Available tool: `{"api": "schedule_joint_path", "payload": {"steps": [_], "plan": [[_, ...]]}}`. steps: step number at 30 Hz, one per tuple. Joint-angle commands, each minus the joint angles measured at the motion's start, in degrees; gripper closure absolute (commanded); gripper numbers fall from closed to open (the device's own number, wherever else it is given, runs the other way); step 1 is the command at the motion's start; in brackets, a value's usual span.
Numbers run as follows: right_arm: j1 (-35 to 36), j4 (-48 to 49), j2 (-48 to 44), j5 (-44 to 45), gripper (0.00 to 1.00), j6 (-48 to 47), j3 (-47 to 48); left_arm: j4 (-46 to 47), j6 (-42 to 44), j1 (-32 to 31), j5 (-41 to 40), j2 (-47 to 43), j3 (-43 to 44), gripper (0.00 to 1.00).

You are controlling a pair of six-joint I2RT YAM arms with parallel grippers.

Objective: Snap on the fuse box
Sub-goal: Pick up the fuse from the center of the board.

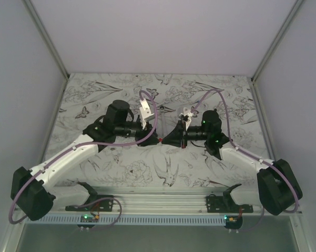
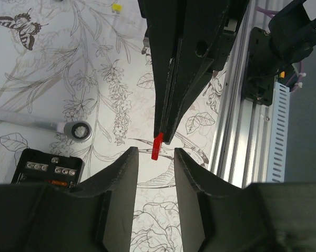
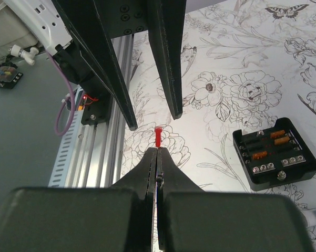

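Working above the patterned table (image 1: 147,168), the two arms meet tip to tip; the step in hand is judged to be a hand-over. Right gripper (image 3: 158,151): fingers pressed together, clamped on the near end of the red fuse (image 3: 158,136). Left gripper (image 2: 155,152): jaws apart, one on each side of the fuse's free end, touching neither face.

To do the step well, centre the left jaws on the free end and close squarely on the flat faces. Release the right grip only once the left one is firm. A skewed pinch would likely tilt the fuse for insertion.

Wrench (image 2: 39,122): flat on the table. Fuse box (image 3: 276,152): flat on the table just beside the wrench's ring end, on the far side of the meeting point from the rail (image 2: 236,131), open face up, apart from both grippers. Its screw-terminal edge faces the robot's right. Foreshortening makes the outline look nearly square, so the long axis cannot be fixed.
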Motion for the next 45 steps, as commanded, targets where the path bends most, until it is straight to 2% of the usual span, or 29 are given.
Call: {"api": "schedule_joint_path", "payload": {"steps": [1,6,13,21,27,31,34,36,37,41,45], "plan": [[-0.4,0.1,-1.0,-2.1,1.0,-0.8,2.4,2.4,2.0,0.4,3.8,1.2,1.8,0.64],[-0.4,0.1,-1.0,-2.2,1.0,-0.8,2.4,2.4,1.9,0.4,5.5,2.1,2.0,0.65],[-0.4,0.2,-0.8,-2.7,1.0,-0.8,2.4,2.7,2.0,0.4,5.5,2.7,2.0,0.78],[-0.4,0.4,-0.7,-2.8,1.0,-0.7,2.4,2.8,1.9,0.4,6.9,3.3,1.9,0.87],[-0.4,0.6,-0.8,-2.4,1.0,-0.5,2.4,2.8,1.9,0.4,7.8,2.9,1.6,1.0],[-0.4,0.3,-0.3,-1.2,1.0,-0.5,2.5,2.8,1.5,0.4,6.8,2.6,1.2,1.0],[-0.4,-0.9,0.5,1.3,0.91,-0.5,3.0,2.7,0.0,0.4,2.8,2.2,0.6,1.0],[-0.4,-2.0,1.2,3.5,0.75,-0.9,3.3,2.8,-1.9,0.4,-2.3,1.7,-0.2,1.0],[-0.4,-2.4,1.7,5.2,0.7,-1.1,3.3,2.8,-3.2,0.6,-5.8,1.3,-0.6,1.0],[-0.4,-4.2,6.2,12.0,0.7,-1.1,4.7,2.7,-10.3,1.6,-18.1,-0.1,-2.6,1.0],[0.0,-2.5,11.4,22.3,0.71,3.3,6.3,0.7,-18.0,3.0,-28.4,-1.3,-4.1,1.0]]}}
